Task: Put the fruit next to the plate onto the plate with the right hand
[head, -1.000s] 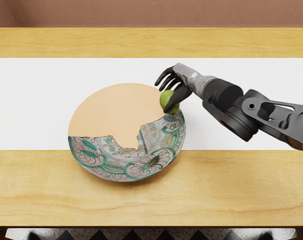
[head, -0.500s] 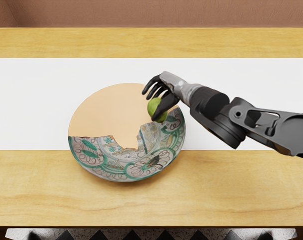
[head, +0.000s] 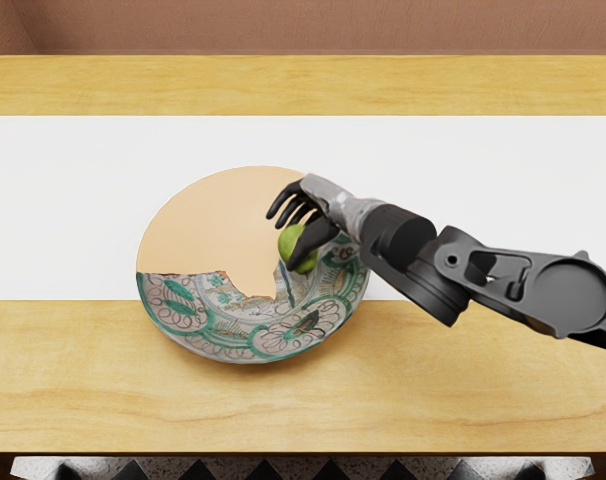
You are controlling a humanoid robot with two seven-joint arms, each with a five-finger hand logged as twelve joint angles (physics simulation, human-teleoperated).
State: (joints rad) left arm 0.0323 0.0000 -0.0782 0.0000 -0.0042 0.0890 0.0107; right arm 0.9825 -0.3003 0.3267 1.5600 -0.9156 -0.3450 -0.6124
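One hand in view: right hand (head: 305, 213), dark, carried on a grey-black arm (head: 483, 282) entering from the picture's right edge. Clamped around a small green fruit (head: 288, 244): thumb pressed against the fruit's near right side, fingers (head: 280, 208) arched over its far side, tips pointing left and slightly fanned. Palm turned down and to the left. Fruit round, yellow-green, partly covered by the thumb.

Fruit position: inside the outline of the plate (head: 198, 225), over its right half, in from the right rim and right of centre. Falls on the line between the plain tan upper part of the plate and the patterned lower part. Contact between fruit and plate surface: cannot tell from this angle.

Plate: large, round, shallow. Upper left area flat tan; lower area pale with green and brown scrollwork; jagged border between the two. Wrist and thick forearm joint crossing above the plate's right rim.

Plate lying mostly on a white strip (head: 73, 200) spanning the full width of the table (head: 303, 400), near edge reaching onto bare light wood. Wood bands on both the far and the near side of the strip. Brown wall (head: 283, 25) beyond the far edge.
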